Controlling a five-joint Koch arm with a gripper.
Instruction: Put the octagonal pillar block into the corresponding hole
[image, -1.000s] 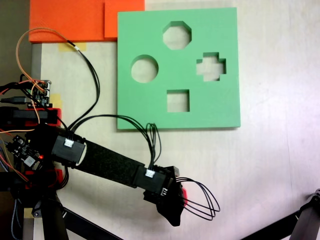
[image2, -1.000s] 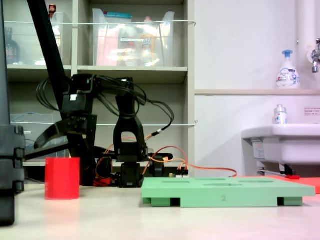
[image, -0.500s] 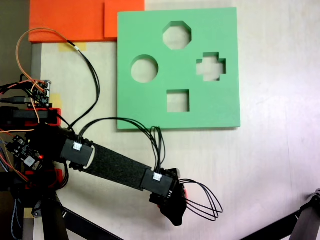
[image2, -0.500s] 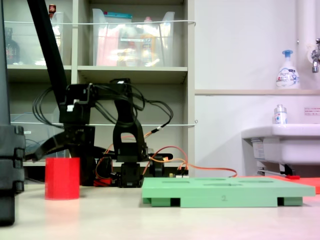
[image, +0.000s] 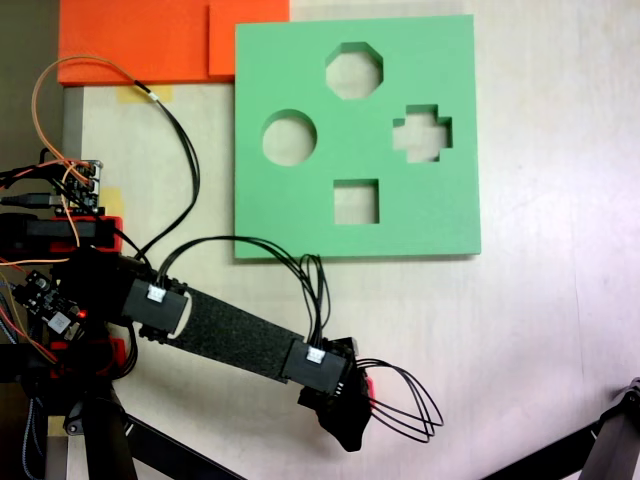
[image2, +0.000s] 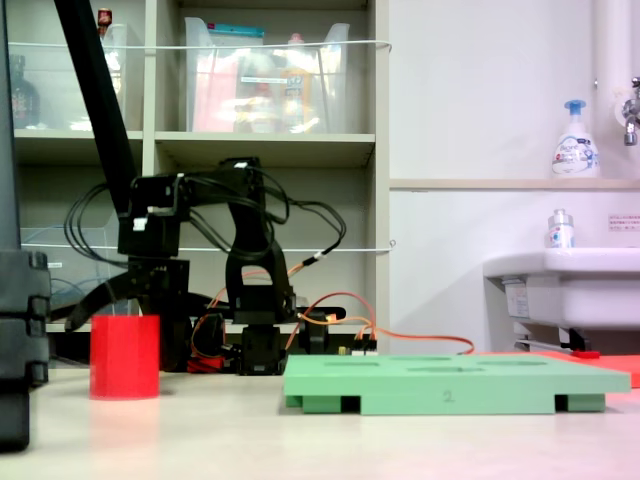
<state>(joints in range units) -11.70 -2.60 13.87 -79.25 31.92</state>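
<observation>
The octagonal pillar block (image2: 124, 357) is a red foam prism standing upright on the table left of the green foam board (image2: 450, 383). From above, only a red sliver of the block (image: 370, 386) shows beside the gripper (image: 348, 412), which hangs over it. In the side fixed view the gripper (image2: 112, 311) is open just above the block's top, with one curved jaw spread out to the left. The corresponding hole (image: 354, 70) is the eight-sided cutout near the board's far edge (image: 300, 220), and nothing sits in it.
The board also has a round hole (image: 289, 137), a cross hole (image: 421, 133) and a square hole (image: 356, 201). Orange foam sheets (image: 140, 40) lie at the top left. The arm's base and wiring (image: 60, 290) stand at the left. A black stand leg (image: 600, 440) crosses the lower right corner.
The gripper has come down toward the red block, and its spread jaw now hangs lower beside the block's top. The block and board have not moved.
</observation>
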